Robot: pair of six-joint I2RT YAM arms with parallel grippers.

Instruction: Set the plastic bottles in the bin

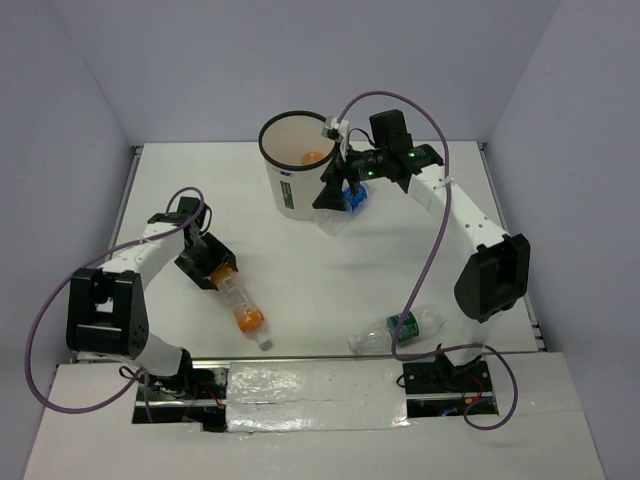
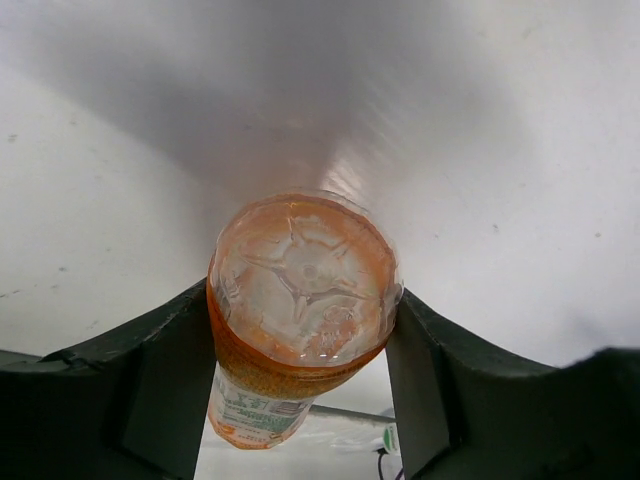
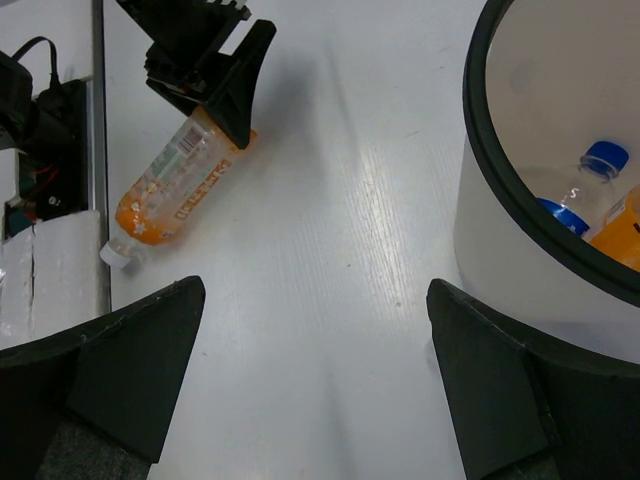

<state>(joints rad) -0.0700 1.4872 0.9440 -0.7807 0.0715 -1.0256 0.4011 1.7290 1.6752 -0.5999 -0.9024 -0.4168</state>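
Bottles are split between bin and table in the overhead view: the white bin (image 1: 285, 190) already holds a stubby orange bottle (image 1: 312, 157), a blue-labelled bottle (image 1: 353, 198) shows just beside its wall under the right gripper (image 1: 338, 192), a green-labelled bottle (image 1: 400, 327) lies near the right arm's base, and the left gripper (image 1: 218, 272) holds the long orange bottle (image 1: 243, 305) with its base raised off the table. Left wrist view explains that hold: its fingers (image 2: 160, 390) press both sides of the bottle's base, apparently a grip for carrying it over. Right wrist view shows that gripper's fingers (image 3: 130, 370) spread wide with nothing between them, beside the bin where a blue-capped bottle (image 3: 590, 185) rests, so it seems free for another pick.
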